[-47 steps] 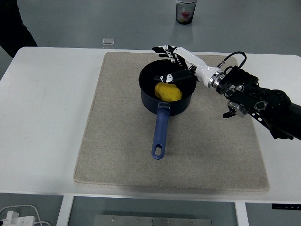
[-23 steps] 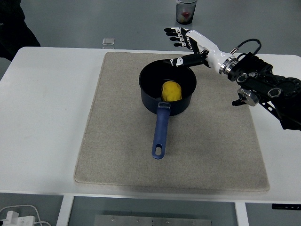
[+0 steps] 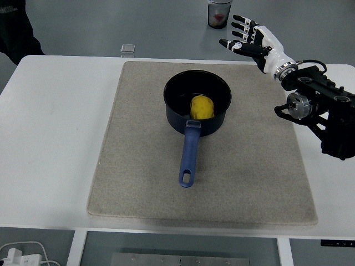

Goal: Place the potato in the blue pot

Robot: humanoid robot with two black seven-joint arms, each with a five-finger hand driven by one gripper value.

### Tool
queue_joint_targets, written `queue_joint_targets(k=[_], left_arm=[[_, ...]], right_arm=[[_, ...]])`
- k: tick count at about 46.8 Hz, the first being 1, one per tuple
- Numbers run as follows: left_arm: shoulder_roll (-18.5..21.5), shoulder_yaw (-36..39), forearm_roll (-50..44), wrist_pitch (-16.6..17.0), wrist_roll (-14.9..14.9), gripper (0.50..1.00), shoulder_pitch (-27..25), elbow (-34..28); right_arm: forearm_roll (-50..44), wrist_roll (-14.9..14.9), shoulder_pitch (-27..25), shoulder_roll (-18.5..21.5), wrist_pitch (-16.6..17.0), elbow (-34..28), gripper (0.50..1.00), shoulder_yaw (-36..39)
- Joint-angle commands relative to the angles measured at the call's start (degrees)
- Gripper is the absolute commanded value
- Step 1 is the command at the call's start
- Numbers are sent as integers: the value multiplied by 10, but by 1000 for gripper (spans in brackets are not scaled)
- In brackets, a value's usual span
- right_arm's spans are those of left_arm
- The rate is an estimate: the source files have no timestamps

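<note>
From the head view, my right robot hand (image 3: 252,40) hangs in the air past the far right corner of the mat (image 3: 202,145), fingers spread and holding nothing, palm turned toward the middle of the counter (image 3: 52,144). My black forearm comes in from the right edge, above the counter's right side.

The potato (image 3: 202,107), yellow and rounded, lies inside the blue pot (image 3: 197,105), toward its right half, against the dark bottom. The pot stands upright on the far middle of the beige mat, its blue handle (image 3: 189,157) pointing toward the near edge and slightly left, with a hole at the end.

Beyond the counter's far edge a clear cup (image 3: 219,13) with something reddish in it stands on the floor. A small clear square object (image 3: 128,49) sits at the far edge. A person's dark trouser leg shows at the top left corner.
</note>
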Motion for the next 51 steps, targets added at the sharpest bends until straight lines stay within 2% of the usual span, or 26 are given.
queue_joint_targets(k=[1, 8, 17, 24, 28, 35, 51], left_arm=[[0, 0, 0, 0, 1, 996, 1, 1], [0, 1, 0, 0, 0, 996, 0, -3], [0, 1, 0, 0, 1, 996, 0, -4], [0, 1, 0, 0, 1, 996, 0, -4], [0, 0, 0, 0, 1, 996, 0, -4], [0, 0, 0, 0, 1, 996, 0, -4], [0, 0, 0, 0, 1, 996, 1, -4]], right_arm=[[0, -19, -12, -1, -1, -3, 924, 41], [32, -43, -34, 1, -1, -10, 926, 115], [79, -68, -51, 1, -2, -10, 928, 162], [104, -66, -62, 9, -4, -15, 928, 187], [107, -59, -69, 14, -17, -15, 928, 221], [106, -27, -83, 23, -21, -15, 930, 247], [106, -23, -96, 24, -20, -15, 930, 249]])
